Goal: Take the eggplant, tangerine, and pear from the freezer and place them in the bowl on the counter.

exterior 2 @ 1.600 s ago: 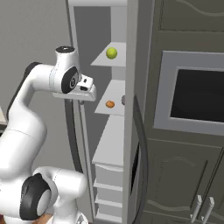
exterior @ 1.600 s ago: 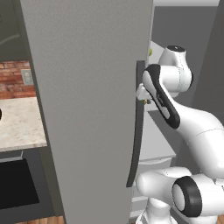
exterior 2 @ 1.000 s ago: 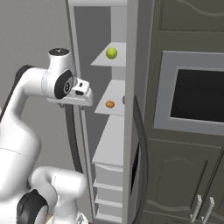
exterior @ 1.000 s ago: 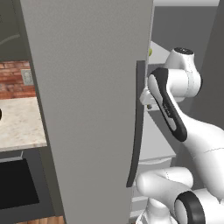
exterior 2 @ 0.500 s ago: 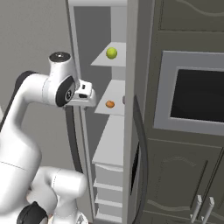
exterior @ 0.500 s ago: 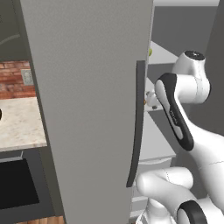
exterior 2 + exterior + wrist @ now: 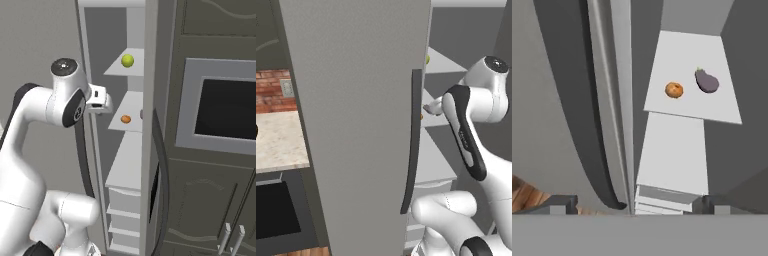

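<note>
Hovering at the open freezer (image 7: 145, 165), the gripper (image 7: 100, 102) sits just outside the shelves with its jaws spread wide and nothing between them. From the hand camera the two finger tips (image 7: 562, 204) stand far apart at the bottom, straddling the door edge and its long dark handle (image 7: 577, 125). From the left base camera the door's grey outer face (image 7: 356, 125) looms closest, the dark handle running down its right edge, and the arm's white wrist pokes in beside it. Off to the left, low down, there's the beige counter (image 7: 278, 142) with the dark oven door below it.

Now deeper in: the middle shelf (image 7: 687, 107) carries the tangerine (image 7: 674, 90) and, just beside it, the eggplant (image 7: 706, 81), apart from each other, the green cap pointing away from the camera. From the right base camera the tangerine sits on that same shelf, level with the gripper and a little beyond it. One shelf higher, the pear (image 7: 127, 60) rests alone. Below the fruit, pale drawers (image 7: 125, 220) stack toward the floor. Farthest right, a dark cabinet wall holds a built-in oven (image 7: 225, 112).
</note>
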